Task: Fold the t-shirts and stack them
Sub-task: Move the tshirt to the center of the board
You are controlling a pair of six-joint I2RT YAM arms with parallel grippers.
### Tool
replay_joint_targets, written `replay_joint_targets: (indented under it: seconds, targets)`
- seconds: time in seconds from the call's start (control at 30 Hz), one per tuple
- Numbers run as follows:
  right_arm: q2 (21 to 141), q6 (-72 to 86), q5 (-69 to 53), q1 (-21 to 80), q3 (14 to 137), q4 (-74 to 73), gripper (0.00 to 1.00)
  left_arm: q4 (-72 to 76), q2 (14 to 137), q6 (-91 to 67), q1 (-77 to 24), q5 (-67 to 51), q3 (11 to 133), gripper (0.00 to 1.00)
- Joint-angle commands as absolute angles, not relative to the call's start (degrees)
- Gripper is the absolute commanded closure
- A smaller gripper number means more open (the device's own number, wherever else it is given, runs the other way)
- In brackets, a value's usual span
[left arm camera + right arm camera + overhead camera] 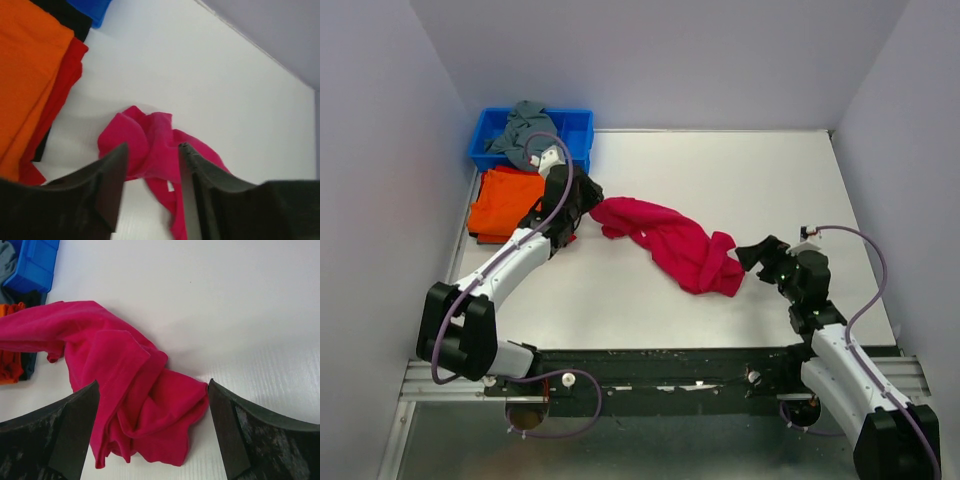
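Top external view: the crimson-pink t-shirt point(670, 245) lies crumpled in a long, twisted heap across the middle of the counter point(740, 170), running from centre-left toward lower right. It is not yet spread out, so we judge the step in hand to be the very start of folding this shirt, and flattening comes first.

The left tool point(578, 205) sits just beside the shirt's upper-left end. In the left wrist view its fingers point(112, 182) stand apart with nothing between them, so it is released. The right tool point(757, 255) sits just beside the lower-right end, jaws spread wide and empty, with the bunched cloth lying ahead of them.

The next move, we think, calls for each tool to pinch a single layer at a hem or shoulder and draw the cloth flat. The tangle makes catching several layers likely.

At the left of the frame the folded orange t-shirts point(505, 200) sit stacked. Above them a blue bin point(578, 125) holds a grey garment point(525, 125). We find no brand or writing we can read.
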State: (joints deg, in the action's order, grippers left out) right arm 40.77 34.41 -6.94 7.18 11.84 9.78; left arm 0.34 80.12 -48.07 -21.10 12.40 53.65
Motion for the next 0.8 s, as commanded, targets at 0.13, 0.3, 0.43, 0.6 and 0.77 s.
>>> replay_joint_targets:
  seconds: [0.13,0.3,0.43,0.6,0.77]
  targets:
    - [40.61,33.14,-6.86,7.38,14.06,8.88,0.07,-8.26,75.77,-36.83,-25.30,3.17,60.21,0.20]
    - [38.15,34.01,-2.56,7.38,13.54,7.12,0.12,-3.52,73.56,-35.77,-31.27,-6.76,54.59,0.17]
    - [36.22,34.19,-0.71,7.38,13.10,6.33,0.14,-0.36,75.49,-36.39,-41.80,-5.72,50.98,0.16]
    - [35.07,34.28,-0.26,7.38,12.92,5.89,0.14,2.19,82.95,-35.78,-51.14,-3.78,51.50,0.18]
    - [34.98,34.28,1.14,7.38,13.01,5.36,0.14,0.89,90.25,-32.79,-55.01,-3.35,55.89,0.28]
